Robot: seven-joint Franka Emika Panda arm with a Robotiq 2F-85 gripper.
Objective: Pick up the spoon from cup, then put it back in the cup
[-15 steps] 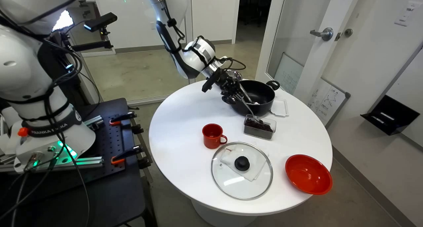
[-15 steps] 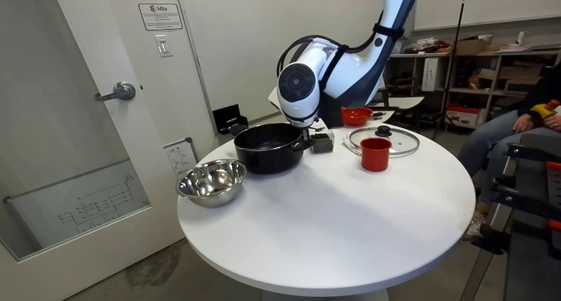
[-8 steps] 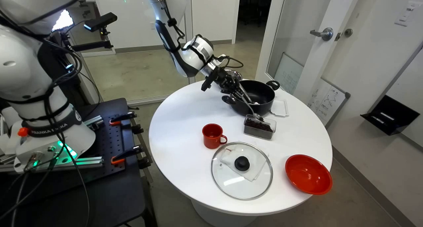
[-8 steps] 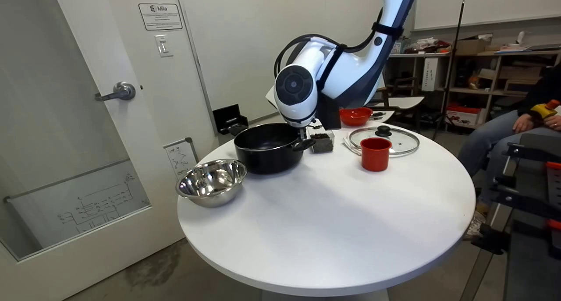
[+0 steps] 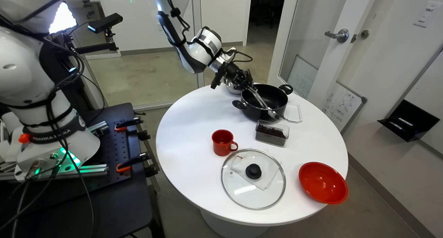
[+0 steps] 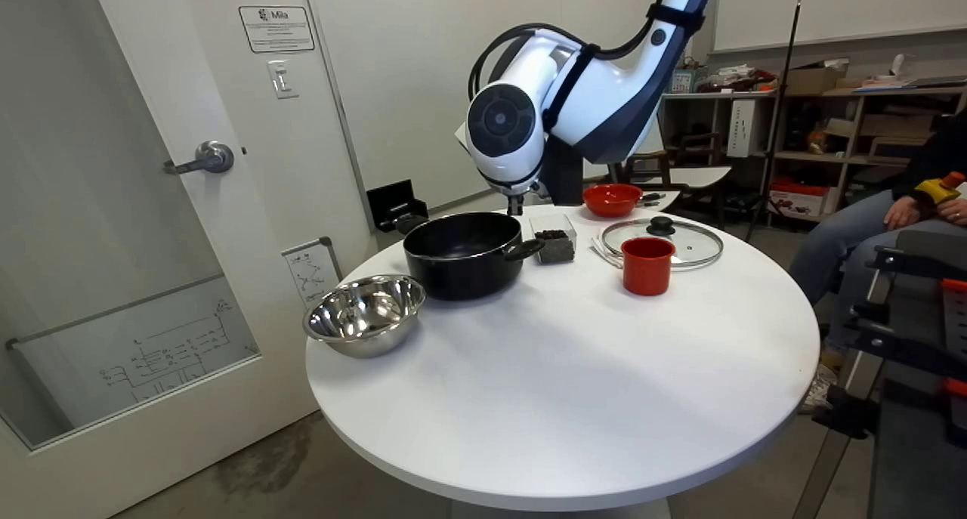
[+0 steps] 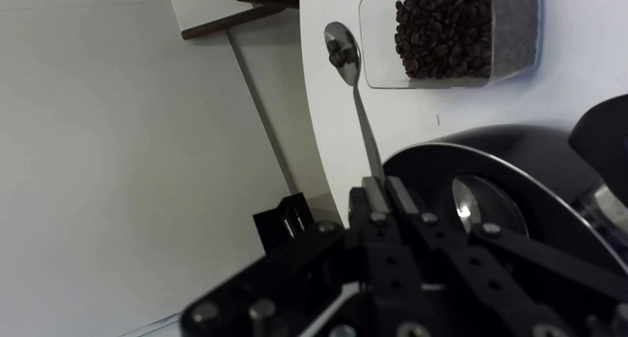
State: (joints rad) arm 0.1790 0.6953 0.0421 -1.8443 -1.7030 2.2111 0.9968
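One spoon (image 7: pixel 363 118), grasped by its handle in the gripper (image 7: pixel 387 194), aloft over or just beside the pot (image 6: pixel 462 279), unclear which; bears a few beans (image 7: pixel 337 59). One mug (image 5: pixel 222 148), on the tabletop (image 5: pixel 193 127), well inside its edge. Likely faults: beans spilled by tilting; thin handle twisting; pot rim struck on a low swing.

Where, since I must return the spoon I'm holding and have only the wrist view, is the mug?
Observer: In both exterior views, the mug is on the table, close to the lid; whether they touch, I can't tell.
Operator: Is it lying on its side?
Observer: No, it stands upright.
Operator: Is there another red thing on there that I could mistake for it?
Observer: Perhaps: a red bowl, wider and shallower, sits near the table's edge.
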